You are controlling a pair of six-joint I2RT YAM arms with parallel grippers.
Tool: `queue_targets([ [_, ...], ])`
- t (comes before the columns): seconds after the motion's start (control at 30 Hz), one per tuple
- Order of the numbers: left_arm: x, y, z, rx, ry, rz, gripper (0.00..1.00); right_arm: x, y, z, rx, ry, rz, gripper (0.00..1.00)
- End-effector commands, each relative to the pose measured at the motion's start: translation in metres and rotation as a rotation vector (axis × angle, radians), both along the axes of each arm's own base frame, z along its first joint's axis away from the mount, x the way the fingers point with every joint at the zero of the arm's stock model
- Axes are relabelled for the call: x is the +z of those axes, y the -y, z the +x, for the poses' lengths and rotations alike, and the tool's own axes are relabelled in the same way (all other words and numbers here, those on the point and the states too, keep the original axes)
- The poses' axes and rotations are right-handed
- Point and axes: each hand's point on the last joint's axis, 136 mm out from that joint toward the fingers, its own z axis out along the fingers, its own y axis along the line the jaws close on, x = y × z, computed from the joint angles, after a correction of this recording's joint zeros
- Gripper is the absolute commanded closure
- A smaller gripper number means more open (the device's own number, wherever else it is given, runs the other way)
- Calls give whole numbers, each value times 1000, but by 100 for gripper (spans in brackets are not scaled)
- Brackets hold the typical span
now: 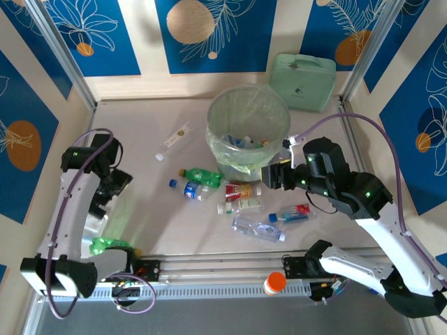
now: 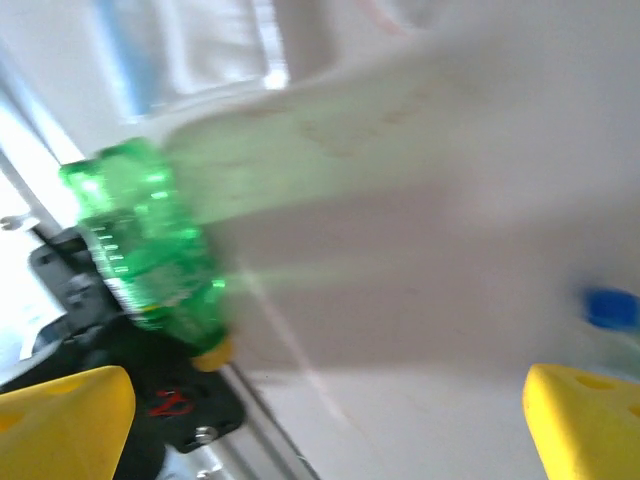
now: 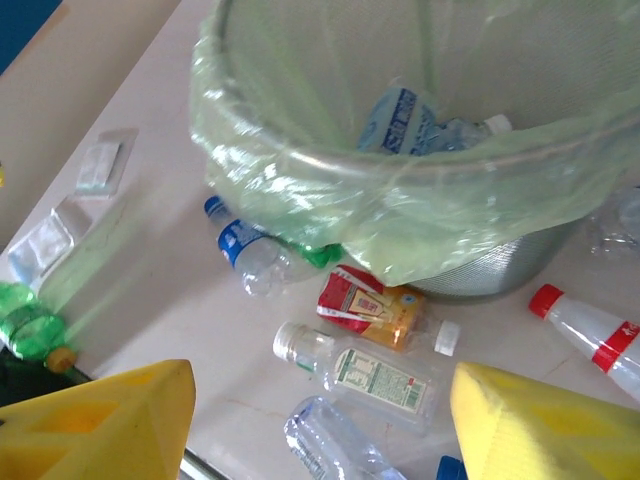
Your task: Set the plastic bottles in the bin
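The bin [image 1: 248, 129], round and lined with a pale green bag, stands at the back centre with several bottles [image 3: 400, 118] inside it. In front of it lie plastic bottles: a green one [image 1: 202, 176], a blue-labelled one [image 1: 195, 190], a red-and-orange-labelled one [image 3: 375, 305], a white-capped clear one [image 3: 360, 370], a large clear one [image 1: 258, 229] and a red-capped one [image 3: 585, 335]. Another green bottle [image 2: 150, 245] with a yellow cap lies by the left arm's base. My left gripper [image 1: 119, 183] hangs open and empty above the table's left side. Beside the bin my right gripper [image 3: 320, 430] is open over the bottles.
A mint-green zip case [image 1: 304, 80] leans at the back right. An orange-capped item [image 1: 274, 283] sits on the front rail. A flat clear packet [image 1: 176, 136] and another white-capped clear bottle lie left of the bin.
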Motion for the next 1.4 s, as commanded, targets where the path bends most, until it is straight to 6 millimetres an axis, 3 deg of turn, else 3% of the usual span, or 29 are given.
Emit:
queue_targets([
  [0.0, -12, -26, -56, 84, -244, 61, 1, 0, -4, -1, 13, 31, -20, 30],
  [0.33, -67, -46, -73, 171, -294, 83, 1, 1, -4, -11, 65, 41, -3, 28],
  [0.53, -100, -46, -81, 195, -291, 64, 1, 2, -2, -18, 88, 26, 42, 27],
  [0.87, -101, -53, -95, 283, -382, 129, 1, 6, 4, -24, 97, 20, 69, 27],
  [1.13, -127, -38, -100, 315, -441, 43, 1, 12, 3, -25, 114, 32, 91, 26],
  [1.37, -139, -42, -94, 327, -362, 64, 1, 19, 4, -30, 144, 65, 89, 24],
])
